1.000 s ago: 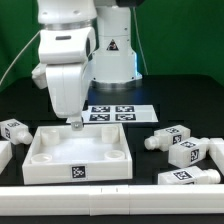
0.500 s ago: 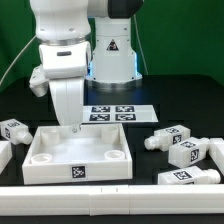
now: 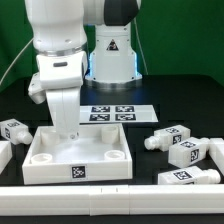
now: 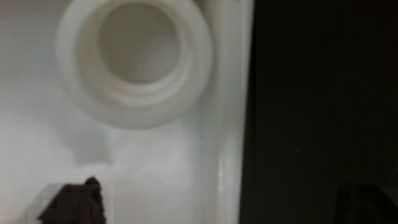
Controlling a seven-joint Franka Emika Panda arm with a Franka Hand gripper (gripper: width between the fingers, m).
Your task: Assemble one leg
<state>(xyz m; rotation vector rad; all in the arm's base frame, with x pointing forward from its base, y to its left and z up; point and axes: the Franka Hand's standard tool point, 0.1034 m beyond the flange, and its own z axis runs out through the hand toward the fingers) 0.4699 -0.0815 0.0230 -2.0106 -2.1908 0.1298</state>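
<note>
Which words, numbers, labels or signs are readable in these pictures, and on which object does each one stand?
No words or numbers can be read.
Triangular warning sign on the robot base: symbol too small to read.
Black-and-white square tags on the marker board, the white panel and the legs: patterns, no letters.
Wrist view: no text.

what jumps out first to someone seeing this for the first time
The big white arm fills the middle, its open gripper down at the tray's back corner on the exterior view's left, close to a corner hole. Tagged legs lie loose on the black table at the exterior view's right, none held.
</note>
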